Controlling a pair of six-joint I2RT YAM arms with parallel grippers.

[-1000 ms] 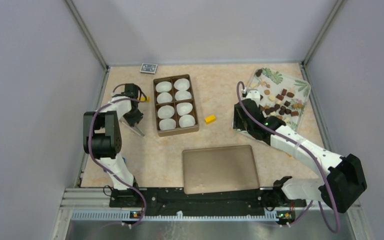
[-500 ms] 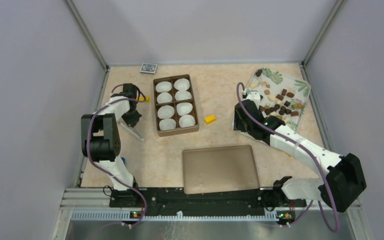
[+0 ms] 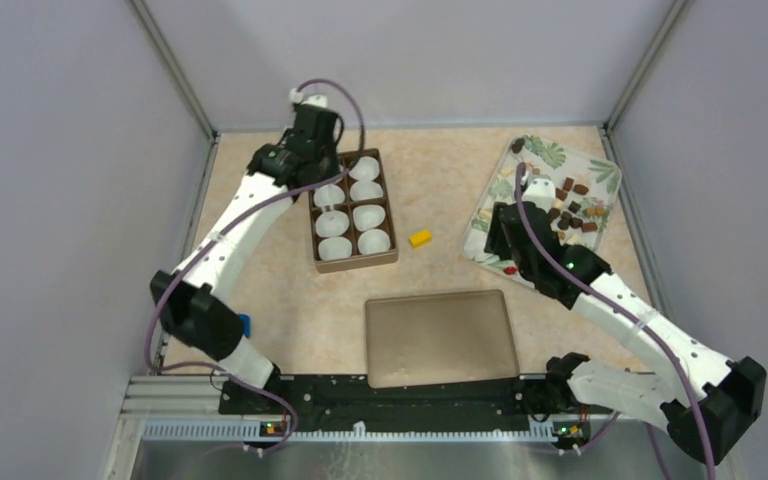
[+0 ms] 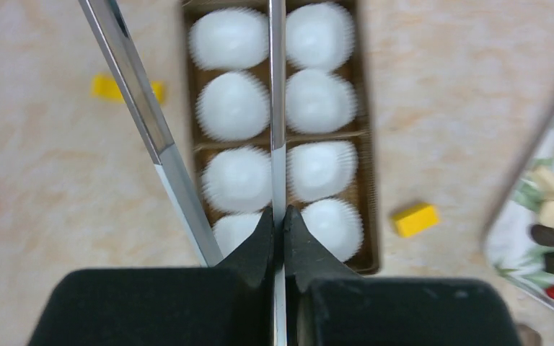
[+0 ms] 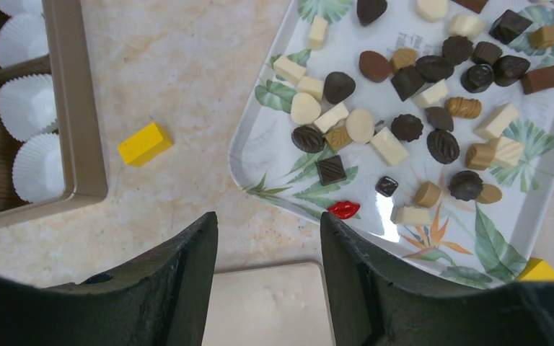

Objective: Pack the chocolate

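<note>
The left arm [image 3: 235,220] had swung from the left edge of the desk [image 3: 440,180] to above the far end of the box [image 3: 312,215]. The left pincer [image 4: 278,213] had snapped together, pinching one blade of the metal tweezers [image 4: 144,101], the other blade splayed out. The right pincer [image 5: 267,223] had shifted slightly and hung half spread and empty over the near rim of the tray [image 5: 242,155]. The paper cups [image 4: 234,104] were empty. The chocolate [image 5: 404,79] was all on the tray, so with the tool in hand, packing had likely not begun.
</note>
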